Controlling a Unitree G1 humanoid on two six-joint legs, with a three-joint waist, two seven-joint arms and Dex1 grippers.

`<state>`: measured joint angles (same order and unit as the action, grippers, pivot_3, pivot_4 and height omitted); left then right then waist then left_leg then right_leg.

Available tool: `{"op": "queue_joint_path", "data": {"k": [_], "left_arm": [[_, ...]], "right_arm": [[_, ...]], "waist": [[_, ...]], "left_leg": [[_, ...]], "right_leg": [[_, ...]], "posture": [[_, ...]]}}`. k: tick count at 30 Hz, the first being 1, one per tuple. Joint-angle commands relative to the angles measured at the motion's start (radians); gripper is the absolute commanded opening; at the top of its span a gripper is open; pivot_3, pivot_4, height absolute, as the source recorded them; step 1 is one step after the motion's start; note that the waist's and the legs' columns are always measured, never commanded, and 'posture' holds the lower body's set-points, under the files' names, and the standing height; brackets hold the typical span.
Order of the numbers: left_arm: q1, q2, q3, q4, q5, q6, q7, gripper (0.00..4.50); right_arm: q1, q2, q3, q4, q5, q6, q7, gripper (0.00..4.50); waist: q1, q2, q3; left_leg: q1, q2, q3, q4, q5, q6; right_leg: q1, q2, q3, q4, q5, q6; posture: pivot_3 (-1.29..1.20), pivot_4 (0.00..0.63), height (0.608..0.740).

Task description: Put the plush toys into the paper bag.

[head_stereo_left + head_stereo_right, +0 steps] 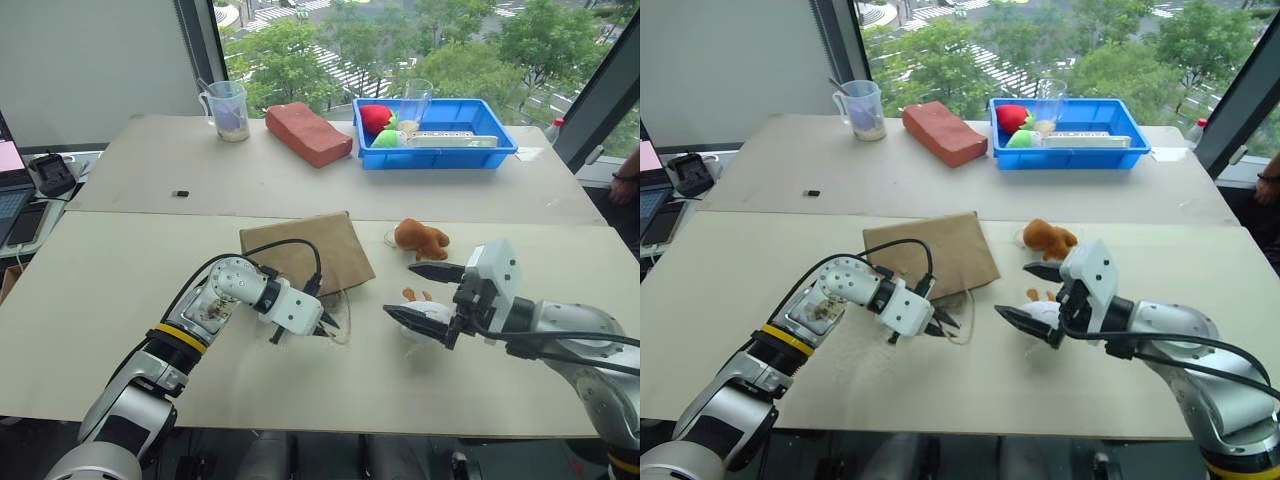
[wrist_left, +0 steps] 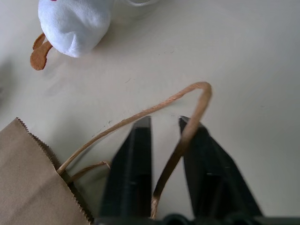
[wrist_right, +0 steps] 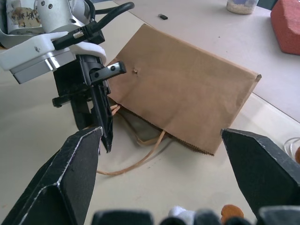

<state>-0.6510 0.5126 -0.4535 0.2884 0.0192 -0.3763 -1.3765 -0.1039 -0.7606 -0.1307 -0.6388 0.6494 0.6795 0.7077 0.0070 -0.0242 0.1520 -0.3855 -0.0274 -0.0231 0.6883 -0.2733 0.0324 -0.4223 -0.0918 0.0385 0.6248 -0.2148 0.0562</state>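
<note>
Lying flat on desk [image 1: 120, 300]: paper bag [image 1: 305, 252]. Left claw [image 1: 327, 323] seemingly closing on its string handle [image 2: 187, 126]; right claw [image 1: 425, 292] spread wide over white plush toy [image 1: 428, 313].

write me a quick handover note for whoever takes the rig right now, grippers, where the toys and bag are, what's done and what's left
Left gripper: at the bag's mouth, a string handle running between its fingers; they are still closing, grip not confirmed.
Right gripper: open, fingers either side of the white plush toy, not closed on it.
Paper bag: lying flat on the table.
Orange-brown plush toy: on the table just beyond the white one, beside the bag.
Done: nothing bagged.
Left: open the bag, put both toys in.
</note>
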Motion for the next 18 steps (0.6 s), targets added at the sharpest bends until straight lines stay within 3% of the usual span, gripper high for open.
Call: {"op": "queue_joint_path", "data": {"k": [1,8,11,15,18], "left_arm": [[-0.001,0.009,0.024,-0.069,-0.061,0.086,-0.024,0.06],[-0.066,0.010,0.194,-0.178,-0.290,0.491,0.017,0.06],[-0.082,0.004,0.268,-0.200,-0.373,0.582,0.037,0.06],[-0.084,0.015,0.293,-0.205,-0.380,0.619,0.050,0.06],[-0.092,0.007,0.315,-0.201,-0.392,0.640,0.072,0.00]], "right_arm": [[-0.024,0.008,-0.006,0.002,0.003,-0.012,-0.004,4.50],[-0.022,0.014,0.020,0.036,-0.045,-0.030,-0.004,4.50],[-0.005,0.032,0.042,0.051,-0.058,-0.037,0.001,4.50],[-0.003,0.061,0.100,0.094,-0.109,-0.077,0.008,4.50],[-0.038,0.109,0.183,0.135,-0.182,-0.130,-0.003,3.73]], "waist": [[0.002,0.000,0.000],[0.001,0.000,0.000],[-0.001,0.000,0.000],[-0.002,0.000,0.000],[-0.005,0.000,0.000]], "left_leg": [[0.000,0.000,0.000,0.000,0.000,0.000],[-0.002,0.001,-0.001,0.007,-0.001,0.002],[-0.002,0.002,-0.001,0.007,-0.001,0.002],[-0.002,0.001,-0.001,0.007,-0.002,0.003],[-0.002,0.001,-0.001,0.007,-0.001,0.003]], "right_leg": [[0.000,0.000,0.000,0.000,0.000,0.000],[0.000,0.001,-0.001,0.002,0.000,0.000],[0.000,0.001,-0.001,0.002,0.000,0.000],[0.000,0.001,-0.001,0.003,0.000,0.000],[0.000,0.001,-0.001,0.003,0.000,0.000]], "posture": [[0.00,0.150,0.740],[0.00,0.150,0.740],[0.00,0.150,0.740],[0.00,0.150,0.740],[0.00,0.150,0.740]]}}
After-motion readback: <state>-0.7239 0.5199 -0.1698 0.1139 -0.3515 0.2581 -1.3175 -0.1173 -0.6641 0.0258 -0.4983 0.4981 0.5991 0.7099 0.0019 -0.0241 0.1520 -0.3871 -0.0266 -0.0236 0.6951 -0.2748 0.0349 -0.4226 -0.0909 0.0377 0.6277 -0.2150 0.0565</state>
